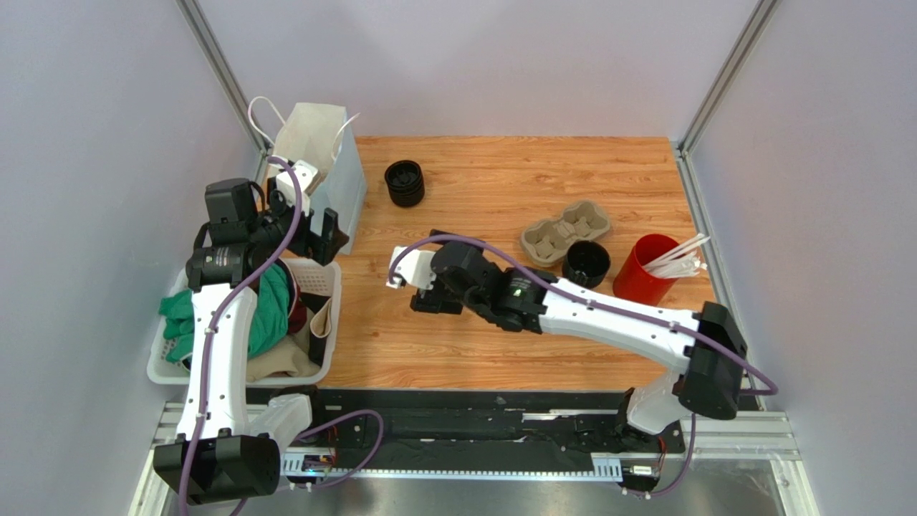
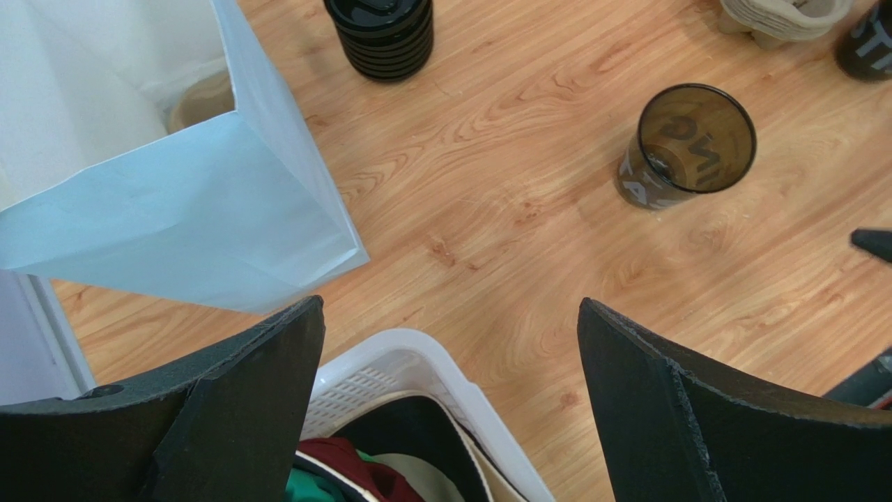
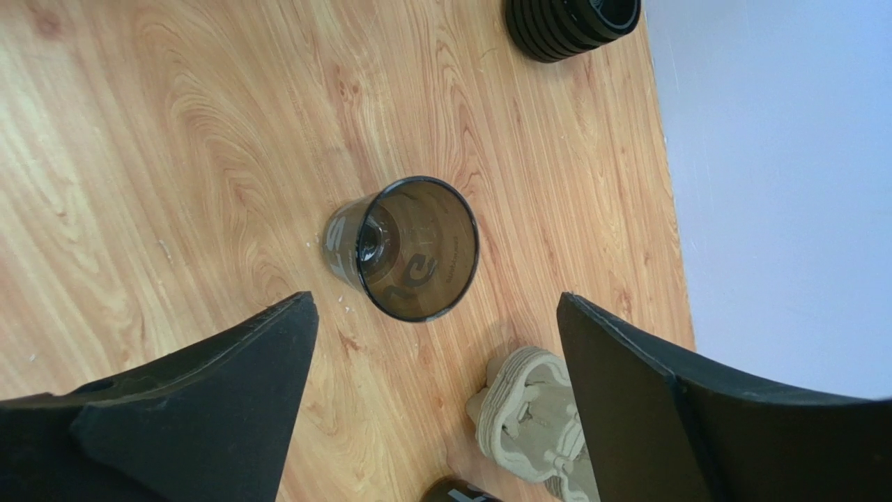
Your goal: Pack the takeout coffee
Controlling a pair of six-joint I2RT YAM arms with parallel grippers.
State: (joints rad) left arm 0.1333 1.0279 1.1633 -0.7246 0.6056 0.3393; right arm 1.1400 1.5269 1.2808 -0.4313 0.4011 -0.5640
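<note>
The takeout coffee (image 1: 588, 263), a small black cup, stands on the table between the cardboard cup tray (image 1: 567, 231) and the red cup. Its edge shows in the left wrist view (image 2: 869, 37) and the right wrist view (image 3: 455, 492). My right gripper (image 1: 422, 282) (image 3: 435, 303) is open and empty, left of the tray (image 3: 534, 418). It hovers over an open, dark translucent cup (image 3: 414, 246) (image 2: 691, 141) that the top view hides. My left gripper (image 1: 318, 234) (image 2: 450, 309) is open and empty above the basket's corner, beside the white paper bag (image 1: 318, 151) (image 2: 157, 178).
A stack of black ribbed lids (image 1: 405, 183) (image 2: 382, 37) (image 3: 571, 21) stands at the back. A red cup (image 1: 646, 267) with white straws stands at the right. A white basket (image 1: 323, 274) (image 2: 419, 356) of clothes sits at the left edge.
</note>
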